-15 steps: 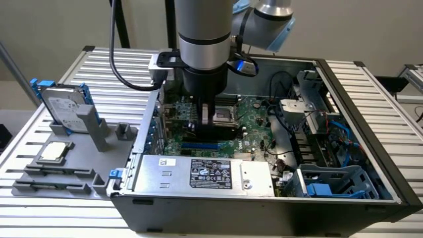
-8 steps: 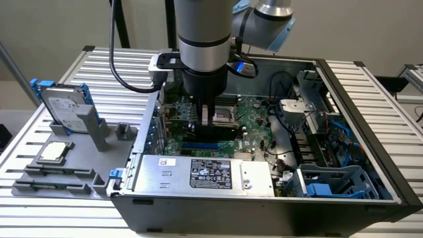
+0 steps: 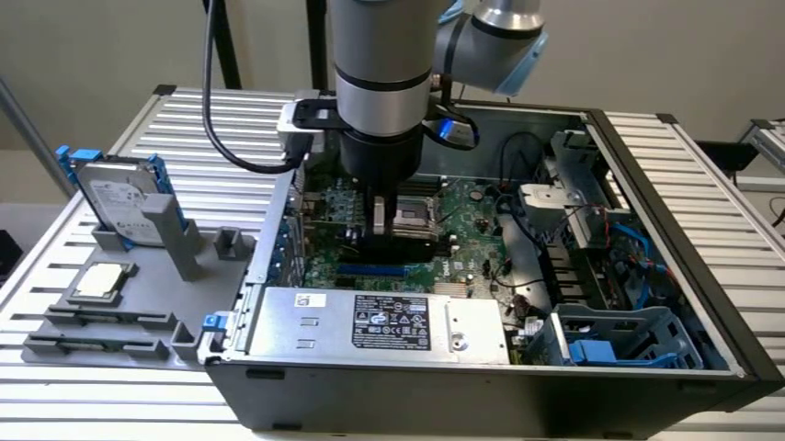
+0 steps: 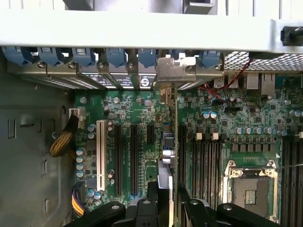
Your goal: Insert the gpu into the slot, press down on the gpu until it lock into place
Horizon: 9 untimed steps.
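Gripper (image 3: 395,234) low inside open computer case (image 3: 491,404), centre of exterior view. Fingers (image 4: 152,201) partly closed, clamped on gpu (image 3: 411,250) from both faces. Card upright, silver bracket (image 4: 176,71) against case's rear wall. Blue slot (image 3: 368,272) just below card on motherboard (image 3: 472,220); seated or not, cannot tell. Hard drive (image 3: 123,197) outside case, left of frame.

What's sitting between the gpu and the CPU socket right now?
In the wrist view, a bank of black memory slots runs parallel to the gpu, filling the stretch of board between it and the CPU socket.
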Motion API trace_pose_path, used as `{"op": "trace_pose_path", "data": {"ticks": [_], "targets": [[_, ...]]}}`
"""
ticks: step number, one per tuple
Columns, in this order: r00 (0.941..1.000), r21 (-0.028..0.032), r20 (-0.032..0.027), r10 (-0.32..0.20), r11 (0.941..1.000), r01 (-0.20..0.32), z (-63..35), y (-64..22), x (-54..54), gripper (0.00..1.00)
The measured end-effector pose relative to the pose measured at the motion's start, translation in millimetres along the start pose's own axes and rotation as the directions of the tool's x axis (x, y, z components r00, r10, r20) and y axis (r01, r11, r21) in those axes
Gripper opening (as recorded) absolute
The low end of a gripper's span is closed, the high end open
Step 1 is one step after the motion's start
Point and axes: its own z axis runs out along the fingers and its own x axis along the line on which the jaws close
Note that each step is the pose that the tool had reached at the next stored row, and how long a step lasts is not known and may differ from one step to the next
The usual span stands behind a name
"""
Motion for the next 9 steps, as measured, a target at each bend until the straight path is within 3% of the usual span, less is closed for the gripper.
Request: {"op": "trace_pose_path", "data": {"ticks": [9], "targets": [[1.0000, -0.0047, 0.0000, 0.000, 1.0000, 0.000, 10.5, -0.6, 0.6, 0.26]]}}
